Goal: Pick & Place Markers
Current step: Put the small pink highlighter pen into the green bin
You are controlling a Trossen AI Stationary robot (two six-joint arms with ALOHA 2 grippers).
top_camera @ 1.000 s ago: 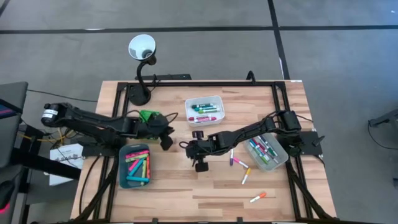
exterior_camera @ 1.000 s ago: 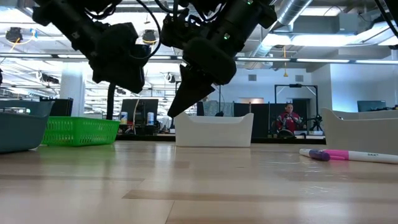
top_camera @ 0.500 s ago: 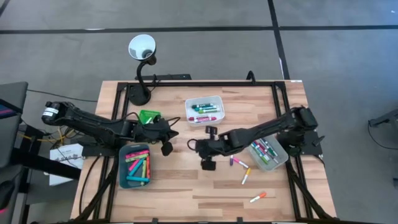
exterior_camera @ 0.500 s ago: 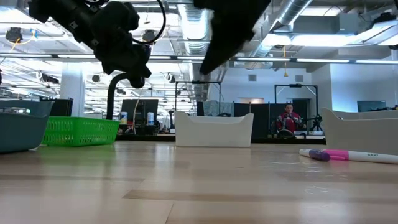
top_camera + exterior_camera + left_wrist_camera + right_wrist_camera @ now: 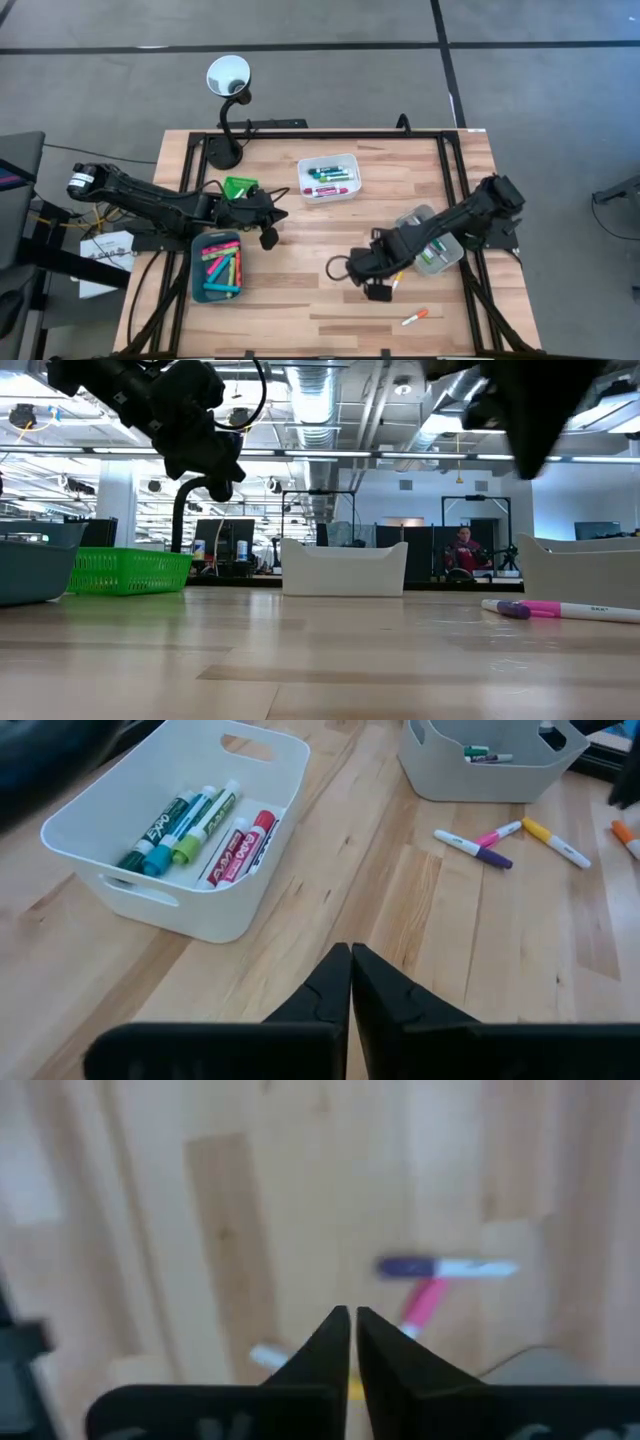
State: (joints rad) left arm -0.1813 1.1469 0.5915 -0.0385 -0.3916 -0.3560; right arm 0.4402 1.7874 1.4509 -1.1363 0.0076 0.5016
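Several loose markers lie flat on the wooden table: a purple-capped white one (image 5: pixel 445 1267), a pink one (image 5: pixel 422 1305), a yellow-tipped one (image 5: pixel 395 283) and an orange one (image 5: pixel 415 317). My right gripper (image 5: pixel 365 272) hangs above them, pointing down, shut and holding nothing (image 5: pixel 350 1320). My left gripper (image 5: pixel 268 238) waits shut and empty left of centre, above the table (image 5: pixel 350 960). More markers lie in the white tray (image 5: pixel 329 176), the teal tray (image 5: pixel 216 268) and the clear grey tray (image 5: pixel 430 242).
A small green tray (image 5: pixel 238 186) stands by the left arm. A black gooseneck lamp (image 5: pixel 228 80) rises at the far left. A black frame (image 5: pixel 455 170) runs along the table's edges. Bare wood (image 5: pixel 300 300) shows in the near middle.
My right gripper has swung from the table's middle toward its right and near edges and risen. It has tipped over to point down, and now hangs above the loose markers. My left gripper has tipped up a little. The markers have not moved.
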